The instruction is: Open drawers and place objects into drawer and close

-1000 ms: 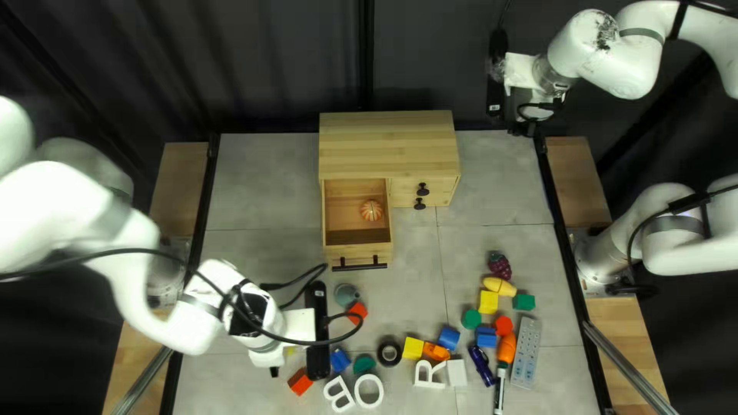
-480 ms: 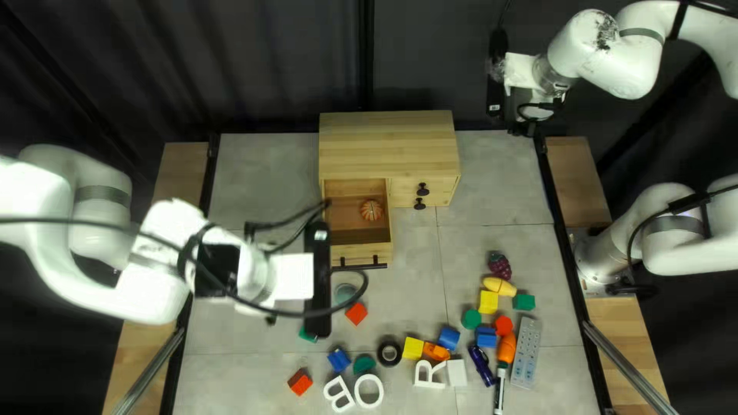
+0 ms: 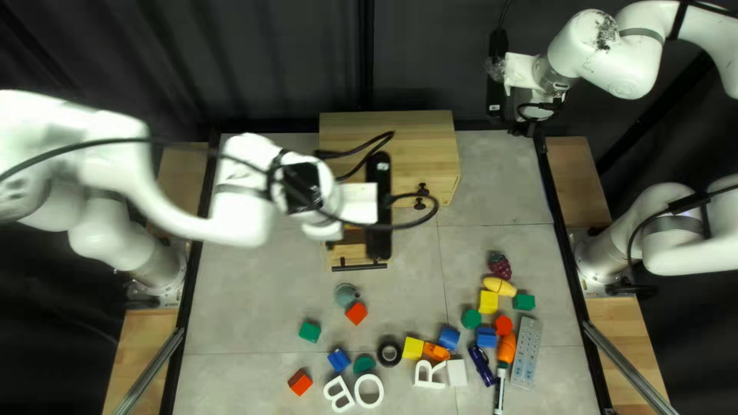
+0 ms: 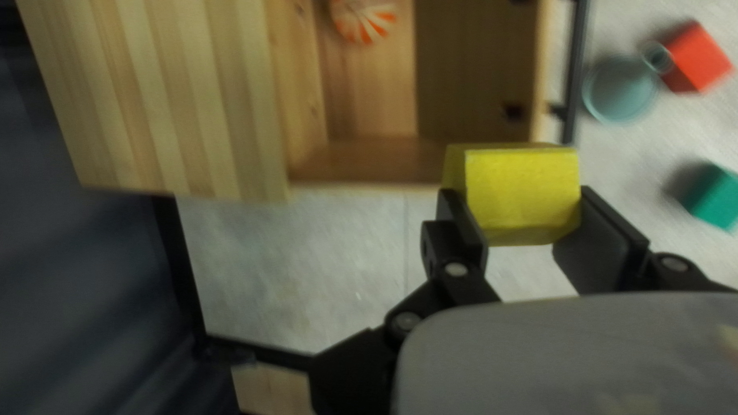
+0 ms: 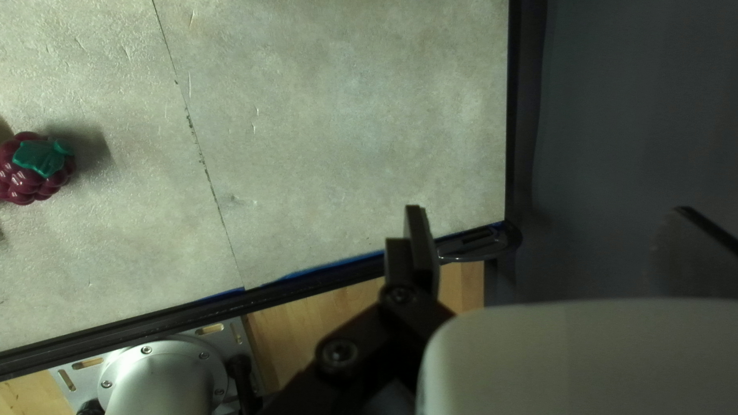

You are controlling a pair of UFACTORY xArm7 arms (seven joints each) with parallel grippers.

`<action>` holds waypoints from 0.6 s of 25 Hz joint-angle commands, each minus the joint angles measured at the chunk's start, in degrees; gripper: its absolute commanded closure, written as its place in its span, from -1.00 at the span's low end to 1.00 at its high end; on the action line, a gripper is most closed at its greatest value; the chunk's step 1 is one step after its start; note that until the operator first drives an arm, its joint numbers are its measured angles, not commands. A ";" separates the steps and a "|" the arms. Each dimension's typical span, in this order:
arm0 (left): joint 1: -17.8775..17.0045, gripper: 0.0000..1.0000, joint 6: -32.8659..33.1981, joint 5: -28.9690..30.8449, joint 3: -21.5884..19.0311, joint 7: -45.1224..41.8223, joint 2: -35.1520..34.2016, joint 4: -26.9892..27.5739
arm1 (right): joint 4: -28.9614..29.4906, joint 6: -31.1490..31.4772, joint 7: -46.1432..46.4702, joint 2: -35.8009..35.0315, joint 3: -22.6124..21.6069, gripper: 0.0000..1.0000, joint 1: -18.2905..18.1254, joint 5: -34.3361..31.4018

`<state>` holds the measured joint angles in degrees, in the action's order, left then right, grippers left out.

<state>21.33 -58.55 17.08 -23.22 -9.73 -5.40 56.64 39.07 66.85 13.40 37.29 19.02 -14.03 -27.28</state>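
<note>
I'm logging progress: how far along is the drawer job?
Done: the drawer is open, with a striped ball inside. In hand: the left gripper holds a yellow block. Remaining, probably: place that block, then close the drawer; whether the red block follows is unclear.

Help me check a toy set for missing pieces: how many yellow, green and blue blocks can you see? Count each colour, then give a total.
Yellow blocks: 3, one of them in the left claw
Green blocks: 4
Blue blocks: 3
Total: 10
</note>
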 commanded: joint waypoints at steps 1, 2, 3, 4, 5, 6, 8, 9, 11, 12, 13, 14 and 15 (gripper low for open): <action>-1.18 -1.00 -0.64 -2.85 -0.55 -0.53 -4.30 -3.51 | 0.00 0.00 0.00 0.00 0.00 -1.00 0.00 0.00; -1.90 -1.00 -1.78 -3.92 -0.99 -0.54 -5.71 -3.93 | 0.00 0.00 0.00 0.00 0.00 -1.00 0.00 0.00; -2.29 -1.00 -2.46 -4.47 -1.22 -0.48 -6.32 -4.02 | 0.00 0.00 0.00 0.00 0.00 -1.00 0.00 0.00; -3.60 -1.00 -4.38 -6.04 -2.10 -0.56 -7.92 -4.12 | 0.00 0.00 0.00 0.00 0.00 -1.00 0.00 0.00; -4.69 -1.00 -5.82 -7.22 -2.84 -0.68 -8.92 -4.05 | 0.00 0.00 0.00 0.00 0.00 -1.00 0.00 0.00; -5.81 -1.00 -7.04 -8.14 -3.78 -1.01 -9.64 -3.89 | 0.00 0.00 0.00 0.00 0.00 -1.00 0.00 0.00; -8.87 -1.00 -10.54 -9.43 -7.12 -1.89 -9.53 -2.29 | 0.00 0.00 0.00 0.00 0.00 -1.00 0.00 0.00; -10.75 -1.00 -12.58 -9.69 -9.58 -2.37 -8.32 -0.88 | 0.00 0.00 0.00 0.00 0.00 -1.00 0.00 0.00; -13.02 -1.00 -14.23 -9.91 -12.55 -2.73 -6.42 0.51 | 0.00 0.00 0.00 0.00 0.00 -1.00 0.00 0.00; -14.41 -1.00 -14.56 -9.99 -14.42 -2.66 -4.92 1.21 | 0.00 0.00 0.00 0.00 0.00 -1.00 0.00 0.00; -14.91 -1.00 -14.59 -9.97 -14.90 -2.12 -4.39 1.43 | 0.00 0.00 0.00 0.00 0.00 -1.00 0.00 0.00; -16.27 -1.00 -14.73 -9.23 -17.06 -2.80 -1.49 2.53 | 0.00 0.00 0.00 0.00 0.00 -1.00 0.00 0.00; -17.13 -1.00 -14.66 -8.33 -18.24 -3.27 1.13 3.34 | 0.00 0.00 0.00 0.00 0.00 -1.00 0.00 0.00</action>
<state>7.02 -72.76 7.43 -37.60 -12.05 -9.78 57.83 39.07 66.85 13.40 37.29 19.02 -14.03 -27.28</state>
